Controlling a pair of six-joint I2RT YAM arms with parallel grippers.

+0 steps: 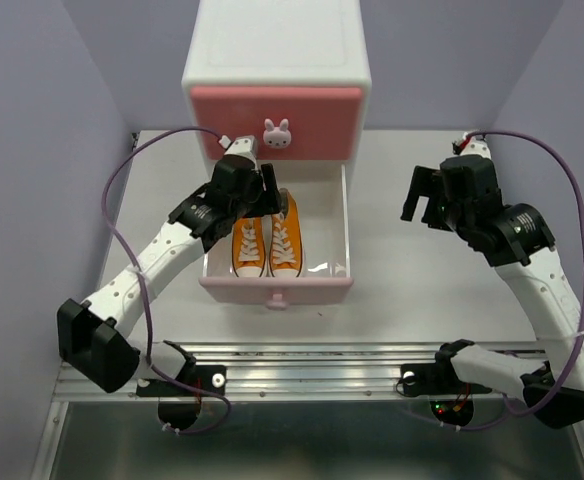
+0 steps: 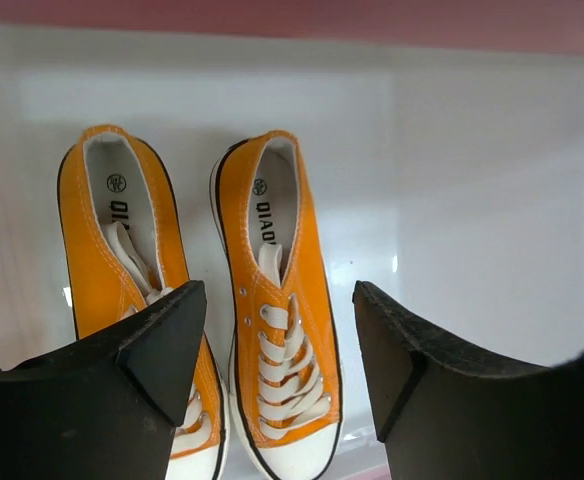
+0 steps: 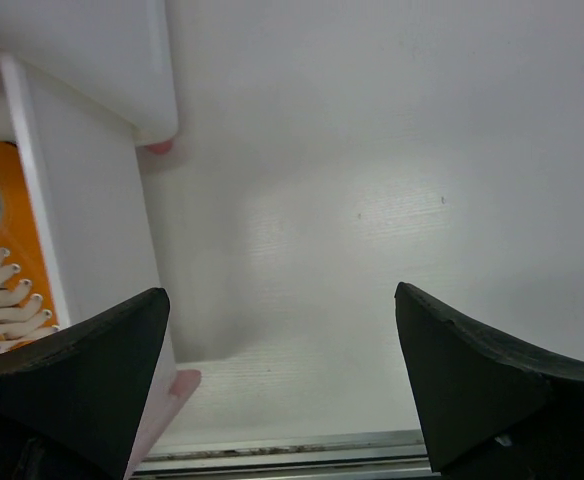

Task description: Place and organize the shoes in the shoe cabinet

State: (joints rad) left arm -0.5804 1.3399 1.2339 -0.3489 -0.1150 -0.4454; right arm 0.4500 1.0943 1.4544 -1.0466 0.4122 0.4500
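Left gripper (image 2: 277, 330) open over orange shoes (image 1: 284, 245) in lower drawer (image 1: 277, 285); right gripper (image 3: 282, 320) open, 3 o'clock, white counter (image 3: 422, 150).

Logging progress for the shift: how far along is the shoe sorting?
Done: both orange sneakers lie side by side in the open lower drawer. In hand: nothing; the left hand hovers open over them, the right hand open over bare table. Left: closing that drawer; the upper drawer is shut and no other shoes show.

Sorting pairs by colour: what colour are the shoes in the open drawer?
Orange shoes, white laces; clearest in the left wrist view.
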